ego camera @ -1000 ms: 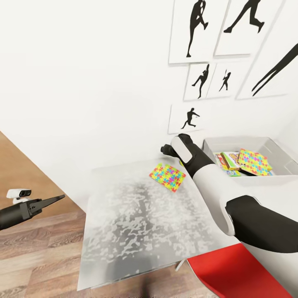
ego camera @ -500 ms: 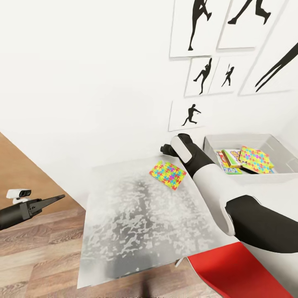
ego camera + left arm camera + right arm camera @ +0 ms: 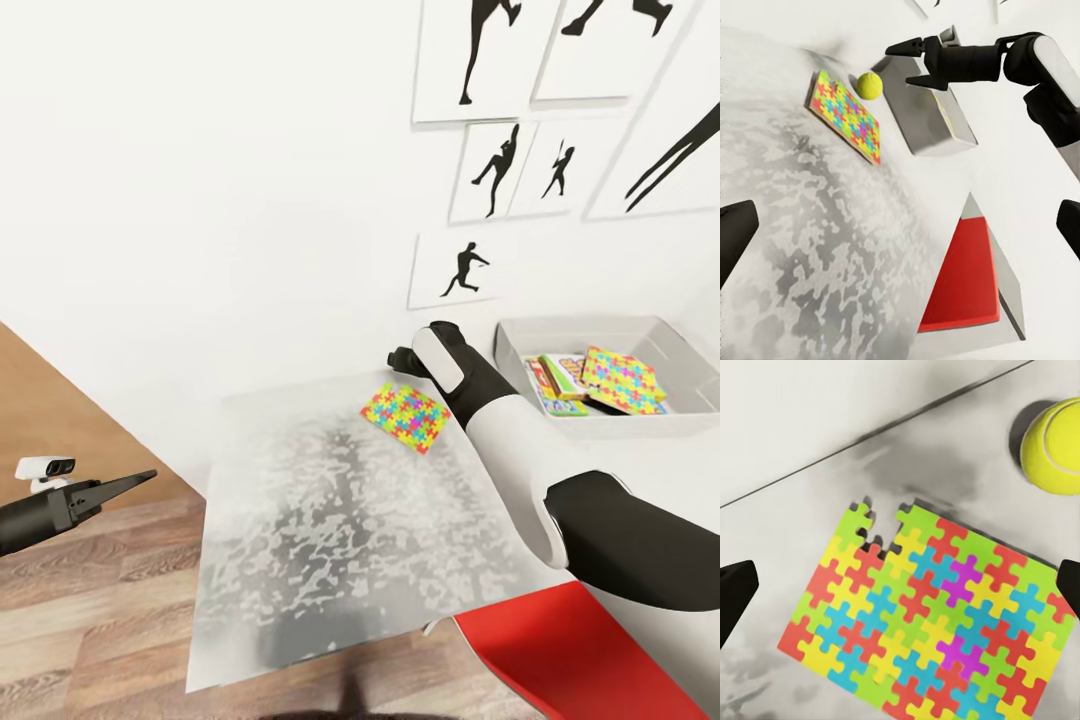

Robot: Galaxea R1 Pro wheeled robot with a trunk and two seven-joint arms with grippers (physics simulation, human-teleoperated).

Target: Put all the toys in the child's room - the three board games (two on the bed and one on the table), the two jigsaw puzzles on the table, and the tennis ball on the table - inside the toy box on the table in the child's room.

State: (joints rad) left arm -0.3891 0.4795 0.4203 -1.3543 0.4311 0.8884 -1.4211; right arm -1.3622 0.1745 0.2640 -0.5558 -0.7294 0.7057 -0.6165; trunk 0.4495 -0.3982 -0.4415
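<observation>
Colourful jigsaw puzzle (image 3: 926, 622) lies flat on the table (image 3: 330, 540) just beside the tennis ball (image 3: 1052, 446), under the wide-open right gripper (image 3: 913, 61), so a clumsy grab could knock the ball rolling away.

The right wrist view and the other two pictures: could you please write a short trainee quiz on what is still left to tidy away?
1. True or false: the jigsaw puzzle on the table has a piece missing at one edge.
2. What lies beside that puzzle on the table? A) a tennis ball B) a board game C) a cup
3. Fill in: a second puzzle panel already lies inside the ____.

Key
1. True: there is a notch in the edge towards the wall.
2. A: the tennis ball sits close by, apart from the puzzle.
3. toy box. The right tool hangs open above the puzzle.
</observation>
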